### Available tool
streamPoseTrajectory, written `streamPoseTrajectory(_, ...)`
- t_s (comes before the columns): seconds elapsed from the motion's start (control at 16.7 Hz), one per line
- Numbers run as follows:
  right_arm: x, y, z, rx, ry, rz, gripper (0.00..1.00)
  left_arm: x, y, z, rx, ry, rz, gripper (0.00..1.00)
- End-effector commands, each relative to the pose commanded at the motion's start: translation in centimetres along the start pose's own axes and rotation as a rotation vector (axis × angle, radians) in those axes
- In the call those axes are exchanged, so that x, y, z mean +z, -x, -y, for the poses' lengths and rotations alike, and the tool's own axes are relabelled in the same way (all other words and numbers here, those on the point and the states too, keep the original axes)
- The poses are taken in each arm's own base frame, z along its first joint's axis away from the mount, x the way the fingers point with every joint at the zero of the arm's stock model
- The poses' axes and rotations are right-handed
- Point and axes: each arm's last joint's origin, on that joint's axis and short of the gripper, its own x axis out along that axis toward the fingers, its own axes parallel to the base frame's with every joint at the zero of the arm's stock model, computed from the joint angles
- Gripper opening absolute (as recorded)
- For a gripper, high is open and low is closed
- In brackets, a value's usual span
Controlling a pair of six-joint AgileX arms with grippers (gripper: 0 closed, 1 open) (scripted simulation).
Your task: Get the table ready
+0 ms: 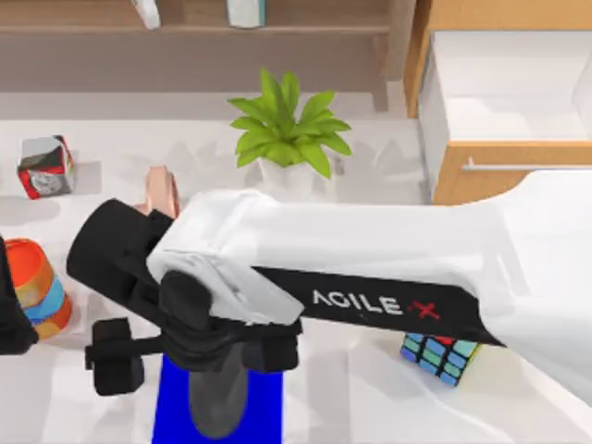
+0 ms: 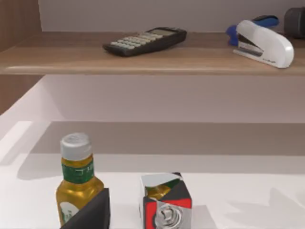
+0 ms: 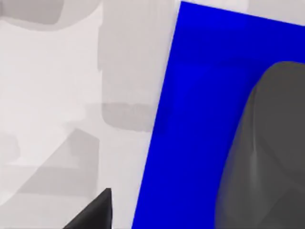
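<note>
The right arm reaches across the white table (image 1: pixel 370 407) from the top view's right, its right gripper (image 1: pixel 190 356) hanging over a blue mat (image 1: pixel 264 407) near the front edge. A dark grey rounded object (image 1: pixel 219 398), probably a computer mouse, lies on the mat below it. The two black fingers (image 1: pixel 116 356) stand apart, one on each side of that object and outside it; whether either touches it cannot be told.

Risks, as judged:
- Closing off-centre could pinch the rounded shell at a slope and squirt it off the mat.
- A descent too far would press the fingertips into the mat and drag it.
- The arm's sweep passes close to the potted plant (image 1: pixel 287 134) and the Rubik's cube (image 1: pixel 439 356); a wide withdrawal could knock either.

Obscured:
- The arm covers most of the table's middle and much of the mat.
- A pinkish object (image 1: pixel 162 190) behind the arm is not identifiable.
- The left arm sits at the top view's left edge by a striped cup (image 1: pixel 37 287); its finger state cannot be told from the single black tip in its wrist view, which faces a tea bottle (image 2: pixel 76 179), a calculator (image 2: pixel 145 40) and a stapler (image 2: pixel 264 43)
</note>
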Motion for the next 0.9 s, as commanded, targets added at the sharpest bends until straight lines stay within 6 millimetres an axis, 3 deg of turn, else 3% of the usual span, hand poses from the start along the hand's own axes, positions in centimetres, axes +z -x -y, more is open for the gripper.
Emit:
streamPoseTrajectory(0.3,0.6,1.1,2.6,0.2,0.294,0.241,1.0,0.0,0.0,0.0,0.0,0.0,0.0,1.0)
streamPoseTrajectory(0.54,1.5,1.6,7.0,0.253,0.56,0.561,1.0,0.0,0.0,0.0,0.0,0.0,0.0,1.0)
streamPoseTrajectory(0.72,2.0,1.9,11.5,0.16,0.746,0.839,1.0,0.0,0.0,0.0,0.0,0.0,0.0,1.0)
streamPoseTrajectory(0.9,1.9,2.1,16.6,-0.063,0.898,1.087,1.0,0.0,0.0,0.0,0.0,0.0,0.0,1.0)
